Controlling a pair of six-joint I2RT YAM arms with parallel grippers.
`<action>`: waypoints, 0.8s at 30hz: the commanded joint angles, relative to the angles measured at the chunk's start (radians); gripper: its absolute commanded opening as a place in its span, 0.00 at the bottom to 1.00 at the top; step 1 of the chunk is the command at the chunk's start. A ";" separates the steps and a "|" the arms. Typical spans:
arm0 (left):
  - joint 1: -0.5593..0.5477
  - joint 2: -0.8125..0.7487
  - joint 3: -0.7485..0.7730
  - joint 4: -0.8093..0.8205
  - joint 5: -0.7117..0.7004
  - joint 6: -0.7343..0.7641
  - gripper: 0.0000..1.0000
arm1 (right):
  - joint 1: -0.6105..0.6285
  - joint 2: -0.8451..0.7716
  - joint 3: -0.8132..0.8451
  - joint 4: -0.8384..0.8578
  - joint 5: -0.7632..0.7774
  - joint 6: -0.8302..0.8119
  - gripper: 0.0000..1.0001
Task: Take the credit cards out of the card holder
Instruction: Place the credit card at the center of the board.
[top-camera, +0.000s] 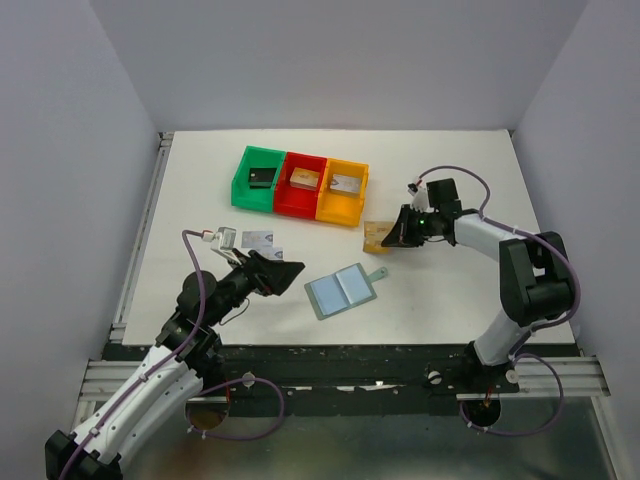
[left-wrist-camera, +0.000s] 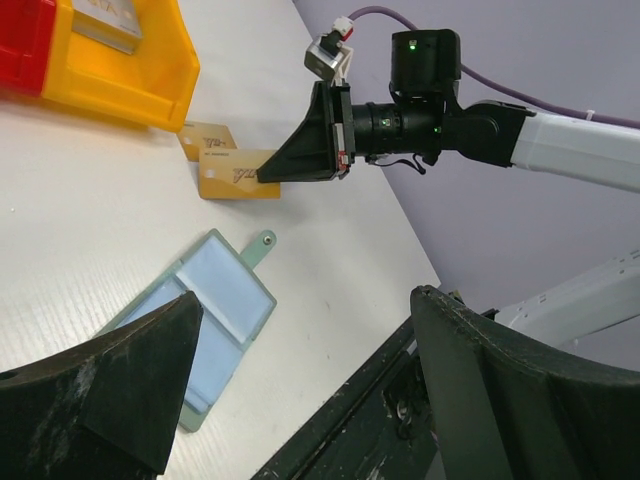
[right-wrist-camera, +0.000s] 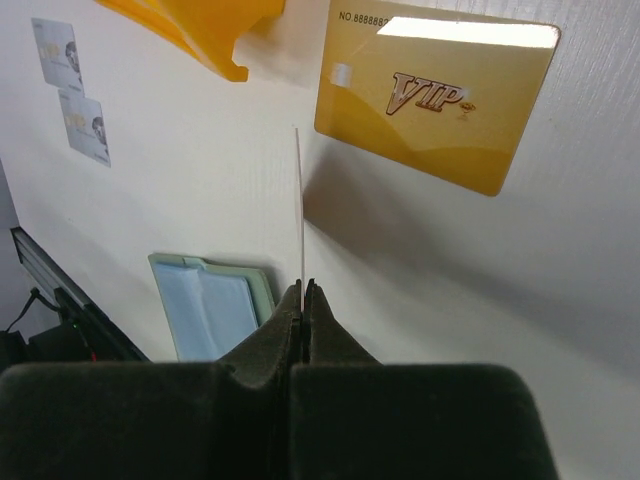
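The card holder (top-camera: 342, 291) lies open on the table, its pale blue pockets up; it also shows in the left wrist view (left-wrist-camera: 210, 320) and the right wrist view (right-wrist-camera: 215, 305). My right gripper (right-wrist-camera: 303, 285) is shut on a gold credit card seen edge-on (right-wrist-camera: 299, 210), held just above the table (left-wrist-camera: 238, 178). A second gold card (right-wrist-camera: 435, 95) lies flat beside it. Two silvery cards (top-camera: 258, 240) lie left of the wallet. My left gripper (top-camera: 285, 272) is open and empty, just left of the wallet (left-wrist-camera: 305, 300).
Green (top-camera: 258, 178), red (top-camera: 302, 183) and orange (top-camera: 343, 190) bins stand in a row at the back, each with a small block inside. The orange bin (right-wrist-camera: 200, 25) is close behind the gold cards. The table's near edge runs just below the wallet.
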 joint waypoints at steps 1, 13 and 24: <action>0.005 0.008 -0.014 0.032 0.032 0.021 0.96 | -0.011 0.053 0.050 -0.059 -0.094 -0.046 0.00; 0.005 0.037 -0.011 0.047 0.047 0.020 0.96 | -0.023 0.099 0.066 -0.135 -0.086 -0.053 0.01; 0.005 0.054 -0.012 0.052 0.056 0.024 0.96 | -0.047 0.108 0.078 -0.161 -0.071 -0.055 0.23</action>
